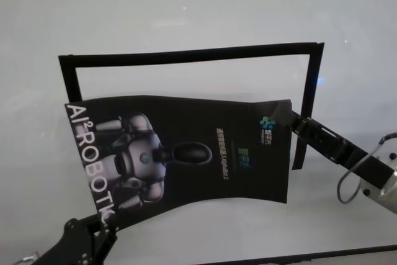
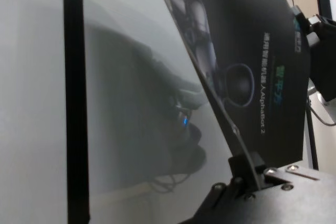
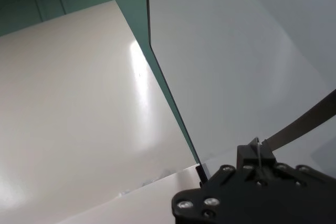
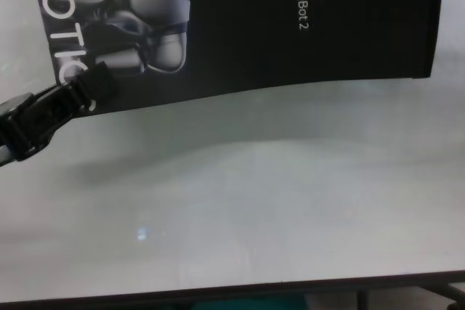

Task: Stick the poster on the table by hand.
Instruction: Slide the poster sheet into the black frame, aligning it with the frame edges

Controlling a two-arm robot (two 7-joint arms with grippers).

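The poster (image 1: 186, 153), black with a silver robot and white letters, hangs bowed above the table (image 1: 186, 4). My left gripper (image 1: 102, 218) is shut on its near left corner by the white letters; the chest view shows this left gripper (image 4: 91, 88) on the poster (image 4: 305, 34), and so does the left wrist view (image 2: 247, 163). My right gripper (image 1: 291, 121) is shut on the far right corner. In the right wrist view, that gripper (image 3: 257, 153) pinches the thin sheet edge.
Narrow black strips (image 1: 186, 55) form an open frame on the table behind the poster, with side strips at the left (image 1: 69, 82) and right (image 1: 305, 110). The table's dark front edge (image 4: 218, 297) runs close to my body.
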